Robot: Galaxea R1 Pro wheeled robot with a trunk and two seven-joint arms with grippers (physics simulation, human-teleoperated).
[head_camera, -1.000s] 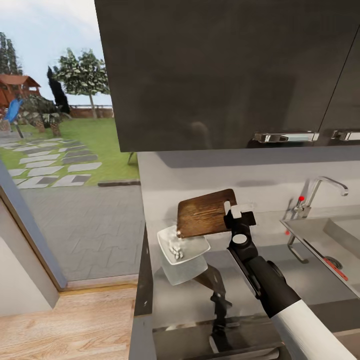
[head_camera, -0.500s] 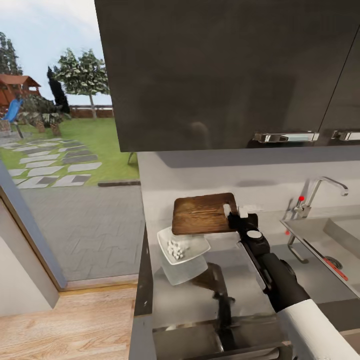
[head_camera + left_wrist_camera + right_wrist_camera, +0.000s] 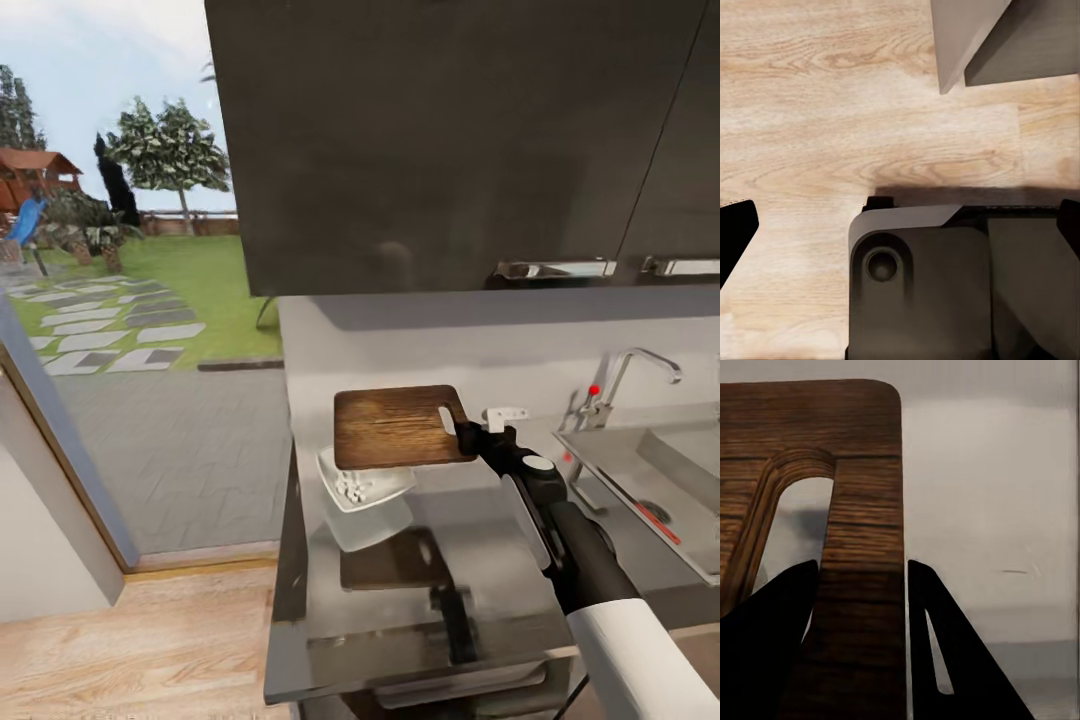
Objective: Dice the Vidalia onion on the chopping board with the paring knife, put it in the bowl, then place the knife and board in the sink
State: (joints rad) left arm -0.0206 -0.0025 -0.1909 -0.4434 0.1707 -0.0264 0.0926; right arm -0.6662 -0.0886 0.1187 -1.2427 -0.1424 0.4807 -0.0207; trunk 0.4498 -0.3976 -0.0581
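Over the bowl, my right gripper pinches one chopping board, now levelled flat from its earlier tilt; onion dice sit in that one bowl on the surface.

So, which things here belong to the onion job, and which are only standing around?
Job:
chopping board, held by right gripper
bowl with diced onion
paring knife in sink
countertop

Around:
wall cabinets
tap
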